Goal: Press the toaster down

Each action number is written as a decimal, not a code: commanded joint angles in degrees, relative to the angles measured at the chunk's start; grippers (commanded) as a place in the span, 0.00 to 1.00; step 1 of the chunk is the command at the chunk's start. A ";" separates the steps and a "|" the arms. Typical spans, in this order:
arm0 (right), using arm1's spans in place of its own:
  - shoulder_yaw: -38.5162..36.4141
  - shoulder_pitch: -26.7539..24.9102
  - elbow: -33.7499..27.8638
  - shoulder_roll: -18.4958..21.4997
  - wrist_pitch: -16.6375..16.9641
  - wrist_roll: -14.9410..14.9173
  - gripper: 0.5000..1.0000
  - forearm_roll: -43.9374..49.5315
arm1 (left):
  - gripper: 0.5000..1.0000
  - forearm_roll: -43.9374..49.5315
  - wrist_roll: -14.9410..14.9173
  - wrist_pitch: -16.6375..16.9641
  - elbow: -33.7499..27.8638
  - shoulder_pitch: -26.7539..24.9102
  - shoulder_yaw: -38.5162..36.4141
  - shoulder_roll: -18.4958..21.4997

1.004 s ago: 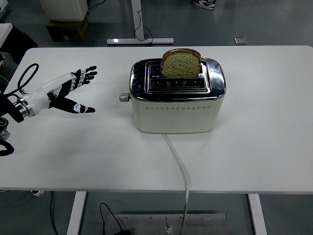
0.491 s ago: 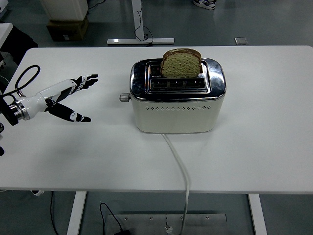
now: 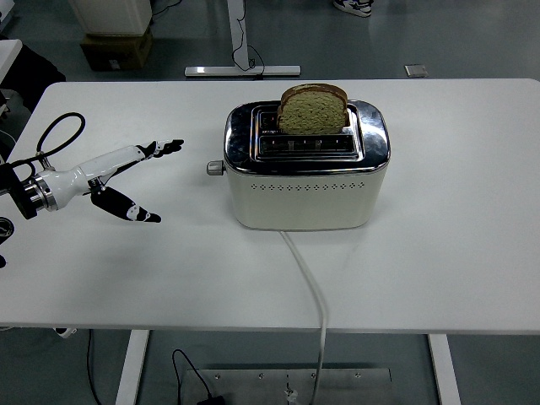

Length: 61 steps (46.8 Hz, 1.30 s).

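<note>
Toaster position: the toaster (image 3: 305,173) stands upright near the middle of the white table (image 3: 456,245), long side facing the near edge.
Load: one bread slice (image 3: 312,109) stands proud of the rear slot; the front slot appears empty.
Lever: the lever knob (image 3: 214,168) projects from the toaster's left end and sits high, so the press is judged not yet done.
Cord: the white cord (image 3: 310,291) runs from the front base off the near table edge.
Left hand: the left hand (image 3: 126,177) hovers left of the toaster, near the lever but apart from it.
Finger state: the fingers (image 3: 165,147) extend toward the knob, the thumb splays downward, and nothing is held.
Right hand: not in view.
Risk 1, missed contact: the knob is small; fingertips arriving slightly high or off-line would likely slide past it onto the chrome end.
Risk 2, sideways push: a stroke with a horizontal component would likely shove the toaster rightward rather than latch the lever.
Risk 3, incomplete travel: a shallow press may leave the carriage unlatched, and the bread would remain raised.
Risk 4, thumb snag: the splayed thumb may strike the table during descent.
</note>
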<state>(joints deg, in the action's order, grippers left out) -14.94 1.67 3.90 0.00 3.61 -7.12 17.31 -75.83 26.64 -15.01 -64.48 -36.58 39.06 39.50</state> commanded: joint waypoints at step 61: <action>0.00 0.00 -0.03 0.00 0.00 0.00 1.00 0.00 | 1.00 -5.56 -0.10 0.07 -2.49 -0.07 -0.91 -1.97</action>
<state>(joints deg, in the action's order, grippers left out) -14.94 1.67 3.91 0.00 3.60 -7.12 17.32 -81.25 26.56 -14.93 -66.97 -36.58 38.14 37.60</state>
